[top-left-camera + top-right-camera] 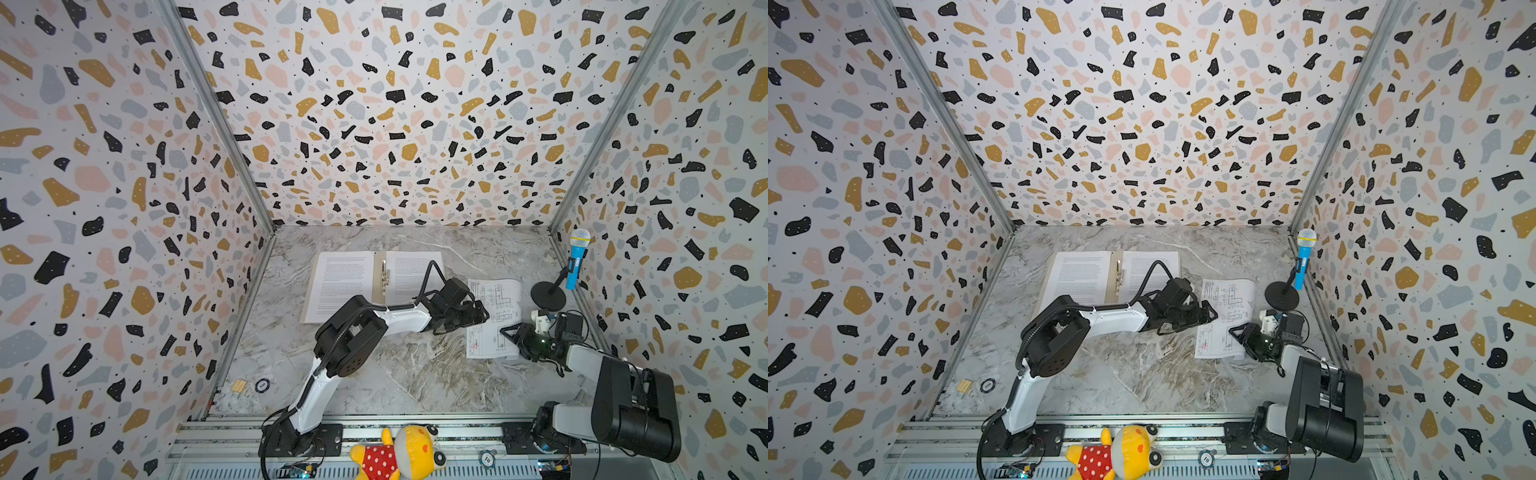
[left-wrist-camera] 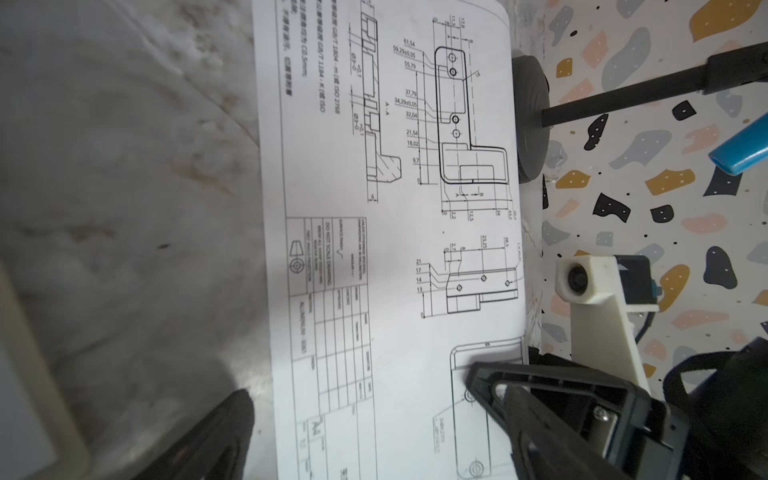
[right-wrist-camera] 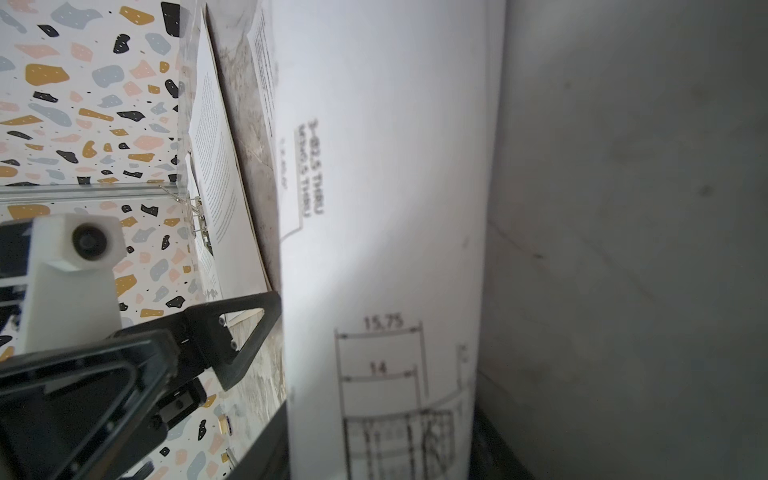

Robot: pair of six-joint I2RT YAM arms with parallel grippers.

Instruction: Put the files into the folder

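Observation:
The tan folder (image 1: 379,286) lies open at the back of the table, with a metal clip (image 1: 384,272) at its spine. One text sheet (image 1: 340,282) rests on its left half and another (image 1: 409,270) on its right half. The drawing sheet (image 1: 498,299) (image 2: 395,249) lies on the table to the right. My left gripper (image 1: 484,316) (image 2: 374,457) reaches across and is open wide over that sheet's left edge. My right gripper (image 1: 511,334) (image 3: 380,457) is at the sheet's near right corner. Its jaws stand apart, and the paper (image 3: 374,208) bows up between them.
A blue toy microphone (image 1: 577,257) stands on a black round base (image 1: 547,296) close to the drawing sheet by the right wall. A small wooden block (image 1: 239,385) and a chip (image 1: 262,385) lie near the left wall. A yellow plush toy (image 1: 399,455) lies on the front rail.

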